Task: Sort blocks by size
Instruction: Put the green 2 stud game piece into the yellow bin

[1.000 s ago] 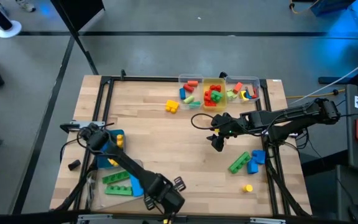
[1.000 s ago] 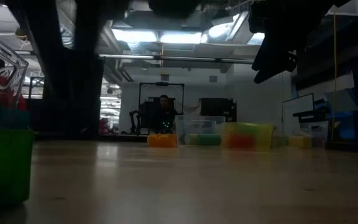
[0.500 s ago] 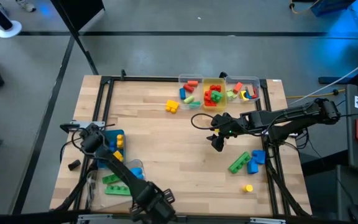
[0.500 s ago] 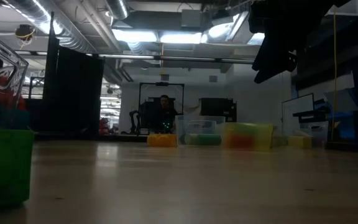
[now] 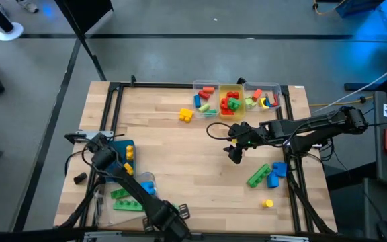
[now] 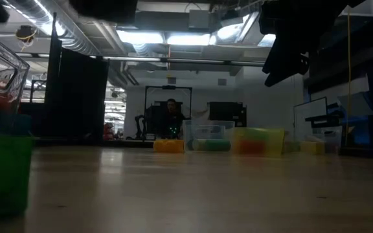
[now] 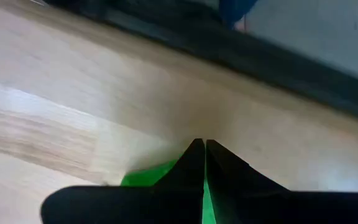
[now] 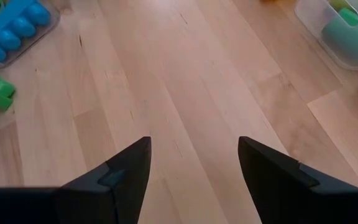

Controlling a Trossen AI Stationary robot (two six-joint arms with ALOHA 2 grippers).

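Note:
Blocks lie in groups. A green bar (image 5: 259,175), a blue block (image 5: 277,169) and a small yellow one (image 5: 268,202) sit at the near right. A yellow block (image 5: 185,115) lies in front of the far bins. Green bars (image 5: 126,199) lie in a clear bin at the near left. My left gripper (image 5: 165,216) is shut, pointing down at the table's near edge. A green thing (image 7: 148,178) shows past its fingers. My right gripper (image 5: 234,154) hangs open over bare wood right of centre, nothing between its fingers (image 8: 129,165). My left gripper's shut fingers (image 7: 188,163) hide most of the green thing (image 7: 143,180). Whether they touch it, I cannot tell.
Three small bins (image 5: 236,86) with mixed blocks stand in a row at the far edge. A blue bin (image 5: 121,144) with yellow blocks sits by the left arm's base. The black table frame (image 7: 278,65) runs close beyond my left gripper. Bare wood fills the table's middle.
My left gripper has gone toward the table's near left corner, sinking a little and rolling slightly, and has stayed shut. Its arm has left the left side of the low view.

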